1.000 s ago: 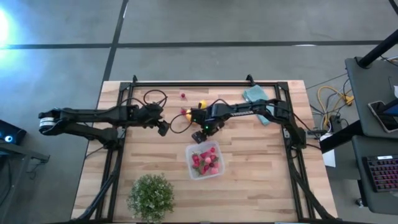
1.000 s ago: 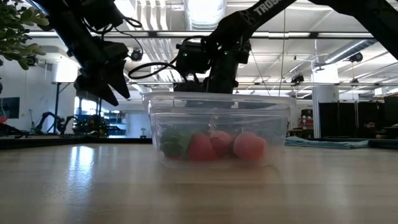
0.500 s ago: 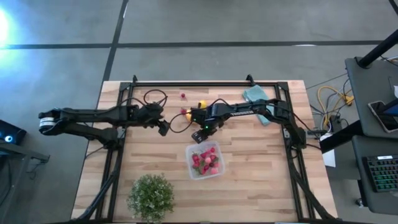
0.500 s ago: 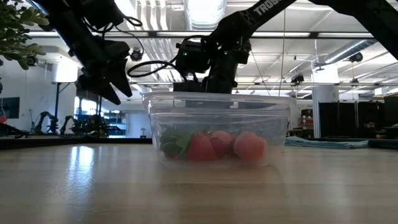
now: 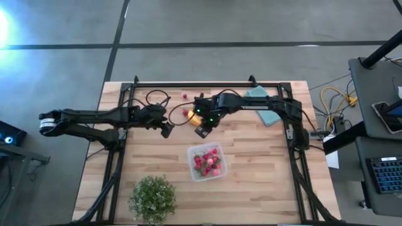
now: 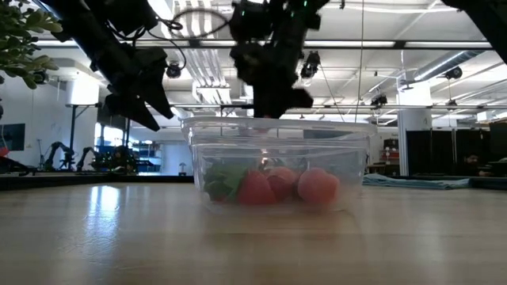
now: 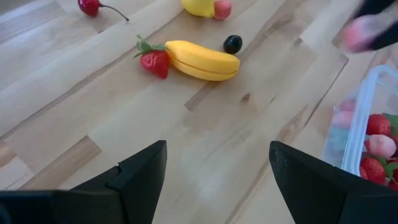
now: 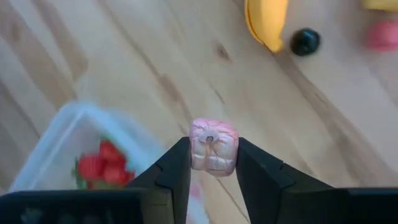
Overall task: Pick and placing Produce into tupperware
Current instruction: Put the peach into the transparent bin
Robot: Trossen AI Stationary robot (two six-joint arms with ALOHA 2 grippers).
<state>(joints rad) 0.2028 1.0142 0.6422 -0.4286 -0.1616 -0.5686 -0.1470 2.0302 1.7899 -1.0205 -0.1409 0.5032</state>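
lifted right gripper (image 8: 212, 163) now pinches pink fruit (image 8: 212, 145) above table.

The high view is evenly lit, with a bright glare patch on the floor (image 5: 5, 25) at the far left edge. In the low view ceiling lights (image 6: 261, 14) shine from behind, so both arms read as dark silhouettes and the tabletop (image 6: 253, 237) carries a soft sheen. The right wrist view is blurred: the box (image 8: 68, 146) and the banana (image 8: 266, 22) smear. In the left wrist view a pink piece (image 7: 359, 34) is smeared.
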